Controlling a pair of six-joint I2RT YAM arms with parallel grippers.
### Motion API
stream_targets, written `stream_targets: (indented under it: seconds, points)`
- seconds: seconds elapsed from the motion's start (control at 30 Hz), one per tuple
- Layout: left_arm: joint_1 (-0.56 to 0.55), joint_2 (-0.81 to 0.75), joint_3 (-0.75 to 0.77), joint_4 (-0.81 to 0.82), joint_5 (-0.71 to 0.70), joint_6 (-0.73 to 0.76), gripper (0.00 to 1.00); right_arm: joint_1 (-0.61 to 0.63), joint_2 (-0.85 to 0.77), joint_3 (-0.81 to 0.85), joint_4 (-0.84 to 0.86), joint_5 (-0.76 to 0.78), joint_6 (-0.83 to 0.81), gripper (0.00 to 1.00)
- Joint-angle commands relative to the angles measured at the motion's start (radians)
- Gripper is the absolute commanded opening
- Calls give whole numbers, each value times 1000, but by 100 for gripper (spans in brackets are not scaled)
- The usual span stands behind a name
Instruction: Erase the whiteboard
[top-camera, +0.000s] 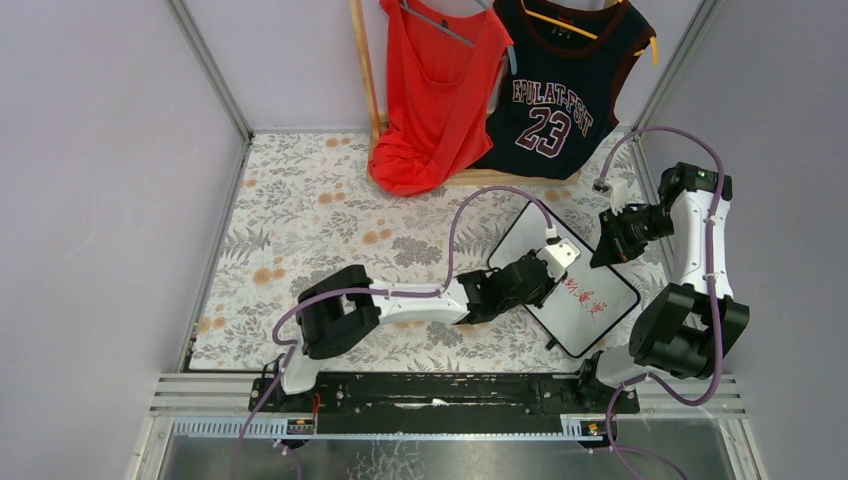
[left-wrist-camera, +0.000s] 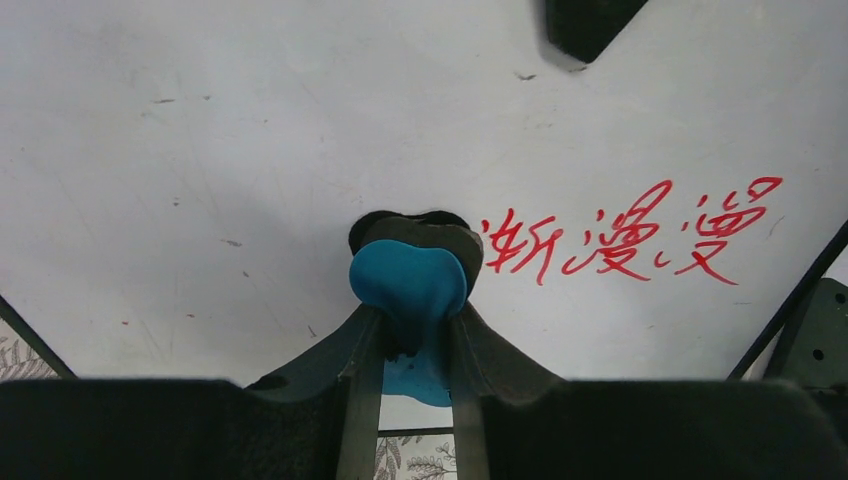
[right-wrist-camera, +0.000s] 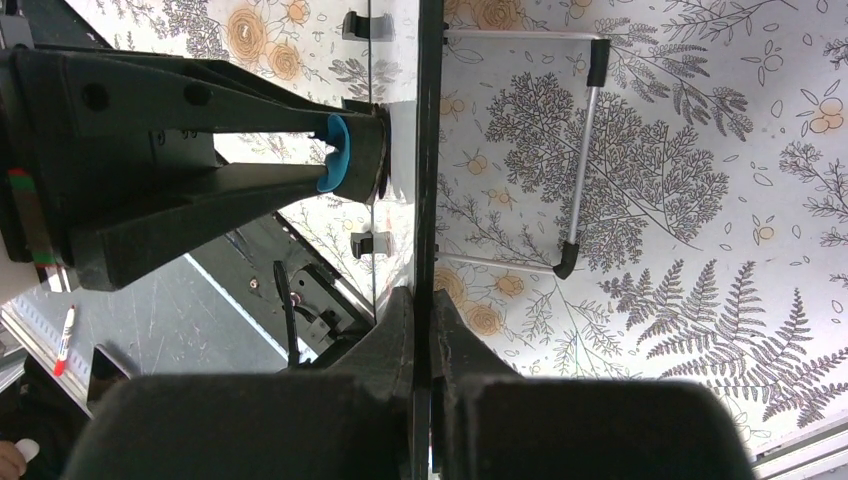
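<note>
Two arms meet at the whiteboard (top-camera: 582, 325), which sits on the right side of the table, on a flower-patterned tablecloth (top-camera: 300, 215), with its corners turned diagonally to the table edges.

Left gripper (top-camera: 535, 275): reaches across from the left, fingers pressed together on a bone-shaped eraser (left-wrist-camera: 405, 280) with a blue back. The eraser's dark face lies against the white surface. The red handwriting (left-wrist-camera: 625, 235) is just beside the eraser, to its right in the left wrist view, and is not covered by it.

Right gripper (right-wrist-camera: 422, 330): fingers pinched on the board's thin black frame, one on each side. In the top view it grips at the board's upper right edge (top-camera: 610, 248).

In the right wrist view the board appears edge-on, with the eraser (right-wrist-camera: 345, 155) touching its front face and a wire stand (right-wrist-camera: 585, 150) behind it, over the tablecloth.

Background, far edge of the table: a red top (top-camera: 435, 90) and a dark jersey (top-camera: 560, 90) numbered 23 hang side by side.
</note>
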Motion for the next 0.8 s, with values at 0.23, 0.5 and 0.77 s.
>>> stream_targets:
  seconds: [0.23,0.5,0.77]
  points:
    - [192,-63,-108,2,-54,38,0,35,10,-40,-46,56,-59,0]
    - [219,-38,-46,-30,-3,46,0,40,10,-43,-46,49,-59,0]
    - [136,9,-1,-20,20,10,0,43,0,-48,-46,60,-63,0]
